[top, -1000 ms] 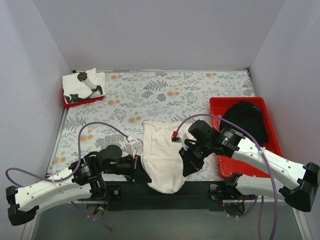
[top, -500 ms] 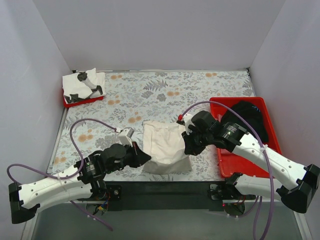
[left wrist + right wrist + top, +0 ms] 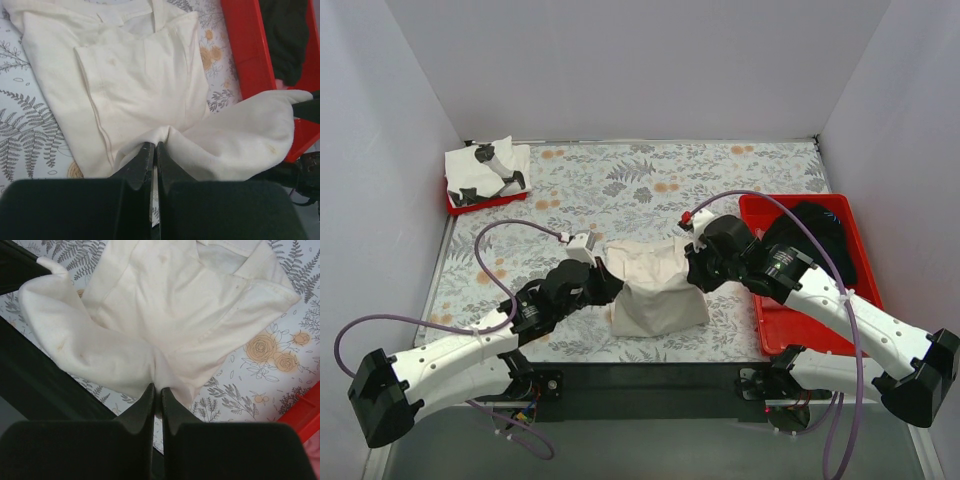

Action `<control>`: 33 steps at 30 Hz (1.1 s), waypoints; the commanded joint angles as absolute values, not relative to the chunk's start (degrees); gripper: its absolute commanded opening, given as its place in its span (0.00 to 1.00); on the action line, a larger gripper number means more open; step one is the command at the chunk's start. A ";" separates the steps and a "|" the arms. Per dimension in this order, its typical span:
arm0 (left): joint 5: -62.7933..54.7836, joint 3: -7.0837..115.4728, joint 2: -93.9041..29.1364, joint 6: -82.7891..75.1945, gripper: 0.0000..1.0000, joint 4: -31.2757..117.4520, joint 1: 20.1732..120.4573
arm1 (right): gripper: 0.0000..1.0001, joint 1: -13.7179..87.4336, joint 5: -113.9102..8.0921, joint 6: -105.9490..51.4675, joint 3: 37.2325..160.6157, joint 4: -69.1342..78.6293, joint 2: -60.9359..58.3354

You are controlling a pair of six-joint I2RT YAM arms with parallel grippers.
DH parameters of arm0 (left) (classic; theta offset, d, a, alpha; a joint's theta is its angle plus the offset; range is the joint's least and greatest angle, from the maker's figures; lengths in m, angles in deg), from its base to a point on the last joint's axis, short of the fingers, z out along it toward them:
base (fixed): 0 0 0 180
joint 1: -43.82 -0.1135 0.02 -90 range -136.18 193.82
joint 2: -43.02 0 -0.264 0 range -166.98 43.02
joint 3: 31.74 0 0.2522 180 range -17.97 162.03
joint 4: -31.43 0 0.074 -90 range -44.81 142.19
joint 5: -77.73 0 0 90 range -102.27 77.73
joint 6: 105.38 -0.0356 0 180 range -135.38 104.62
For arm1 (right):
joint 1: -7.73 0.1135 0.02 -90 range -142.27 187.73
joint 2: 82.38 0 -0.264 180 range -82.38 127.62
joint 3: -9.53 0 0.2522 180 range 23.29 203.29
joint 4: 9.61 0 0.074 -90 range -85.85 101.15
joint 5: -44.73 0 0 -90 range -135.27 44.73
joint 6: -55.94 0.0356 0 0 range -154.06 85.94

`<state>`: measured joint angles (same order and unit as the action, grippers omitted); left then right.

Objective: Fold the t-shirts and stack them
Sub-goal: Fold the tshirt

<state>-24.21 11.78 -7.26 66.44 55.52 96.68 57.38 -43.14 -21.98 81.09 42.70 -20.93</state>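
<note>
A cream-white t-shirt lies partly folded at the middle of the flowered table. My left gripper is shut on the shirt's left edge, and my right gripper is shut on its right edge. Between them the lifted cloth drapes over the lower layers. In the left wrist view the cream shirt bunches into the left gripper. The right wrist view shows the same shirt pinched in the right gripper. A black t-shirt lies in the right tray. A white t-shirt with black marks sits at the back left.
A red tray stands at the right, close to my right arm, and shows in the left wrist view as the red tray. A smaller red tray sits in the back left corner. Grey walls enclose the table on three sides.
Both grippers have moved away from the near edge toward the table's middle, carrying the shirt's near end up and over the rest. The shirt now looks shorter and bunched.
</note>
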 commanded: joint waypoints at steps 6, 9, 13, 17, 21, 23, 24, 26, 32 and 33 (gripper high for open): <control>-21.58 17.88 -8.04 61.27 0.00 50.38 93.83 | 0.01 56.34 -38.41 -22.89 83.67 37.46 -21.12; -20.62 18.67 -9.70 60.56 0.00 50.12 92.34 | 0.01 55.55 -37.97 -23.59 84.55 37.29 -20.34; -19.56 19.03 -10.76 59.86 0.00 48.71 90.67 | 0.01 54.67 -37.01 -24.21 84.99 35.97 -18.66; -19.13 19.38 -12.96 58.37 0.00 47.57 87.60 | 0.01 52.21 -36.30 -25.00 85.51 34.74 -16.64; -17.02 19.38 -15.77 57.66 0.00 45.55 84.34 | 0.01 49.48 -36.65 -25.79 85.78 33.69 -14.63; -15.97 19.64 -17.70 57.66 0.00 43.63 82.06 | 0.01 47.82 -37.09 -26.15 85.69 32.98 -14.00; -15.00 19.64 -18.23 57.66 0.00 43.09 81.44 | 0.01 47.37 -37.27 -26.15 85.61 32.81 -13.22; -13.94 19.64 -19.90 57.66 0.00 41.77 79.60 | 0.01 46.06 -38.06 -26.41 85.34 31.75 -12.34; -9.19 20.69 -26.30 56.96 0.00 38.87 75.38 | 0.01 43.42 -39.20 -26.94 85.95 29.20 -6.54; -8.93 21.31 -27.11 56.87 0.00 38.60 75.02 | 0.01 43.07 -39.29 -27.11 86.13 28.94 -5.14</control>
